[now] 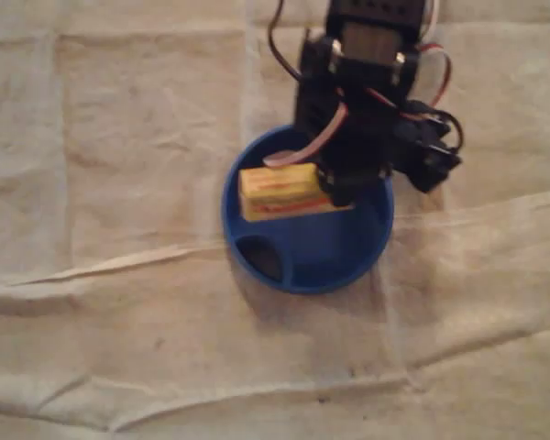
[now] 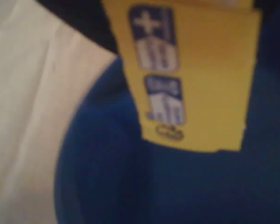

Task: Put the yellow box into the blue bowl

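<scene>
Overhd: box (image 1: 277, 191) held by right end in gripper (image 1: 335, 188), jaws clamped on it, long axis left-right, inside bowl (image 1: 344, 252) rim, frame centre. Prob. just needs release.

The cloth (image 1: 119, 137) looks like rough, matt, creased fabric. The bowl (image 1: 371, 243) seems smooth blue plastic with a weak shine. The box (image 1: 277, 188) looks like matt printed cardboard. The arm (image 1: 348, 110) is black plastic, slightly glossy.
</scene>
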Available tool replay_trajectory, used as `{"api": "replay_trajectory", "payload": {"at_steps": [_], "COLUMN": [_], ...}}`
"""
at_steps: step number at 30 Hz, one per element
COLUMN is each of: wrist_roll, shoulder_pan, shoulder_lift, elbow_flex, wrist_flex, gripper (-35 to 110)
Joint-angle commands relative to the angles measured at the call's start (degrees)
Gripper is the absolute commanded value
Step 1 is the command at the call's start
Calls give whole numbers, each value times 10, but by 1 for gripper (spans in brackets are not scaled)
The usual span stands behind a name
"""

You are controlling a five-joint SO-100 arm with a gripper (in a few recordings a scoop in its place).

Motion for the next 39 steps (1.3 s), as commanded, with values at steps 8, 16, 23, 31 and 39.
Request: {"api": "replay_trajectory", "payload": {"at_steps": [8,16,23,31,39], "wrist_roll": [-2,-3,2,4,5], "shoulder_pan": [4,6,6,4,-6], "shoulder_lift": [27,31,58,201,348], "elbow_flex": [-41,-49,-50,-42,-40], "wrist_flex": [1,33,66,103,159], "gripper": [19,16,-2,0,0]}}
